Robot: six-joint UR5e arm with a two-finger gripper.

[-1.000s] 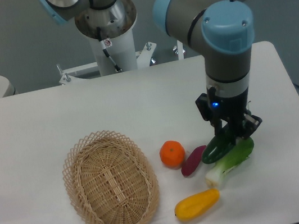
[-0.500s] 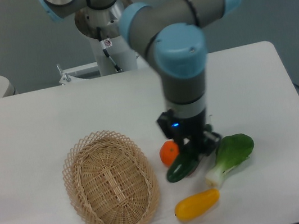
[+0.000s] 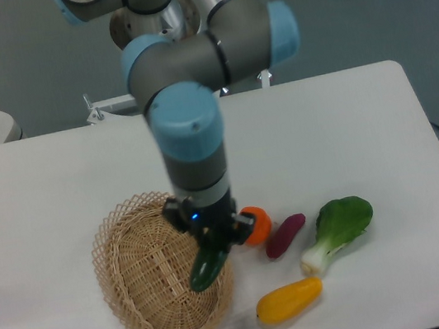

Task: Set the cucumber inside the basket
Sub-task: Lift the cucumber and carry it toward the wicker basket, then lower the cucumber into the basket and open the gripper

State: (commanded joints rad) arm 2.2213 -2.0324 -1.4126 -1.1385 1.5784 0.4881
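Gripper [image 3: 213, 238] clenched on upper end of cucumber [image 3: 206, 268]. Cucumber hangs tilted, long axis running down-left from jaws, lower end over right inner side of basket [image 3: 117, 256], apparently not yet resting. Judgement: release hinges on cucumber clearing right rim; orange [image 3: 257, 223] sits just outside.

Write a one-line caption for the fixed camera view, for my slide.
UR5e gripper holding the cucumber over the wicker basket.

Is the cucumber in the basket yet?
Not yet. The cucumber hangs tilted in the shut gripper, over the basket's right side; the basket looks empty.
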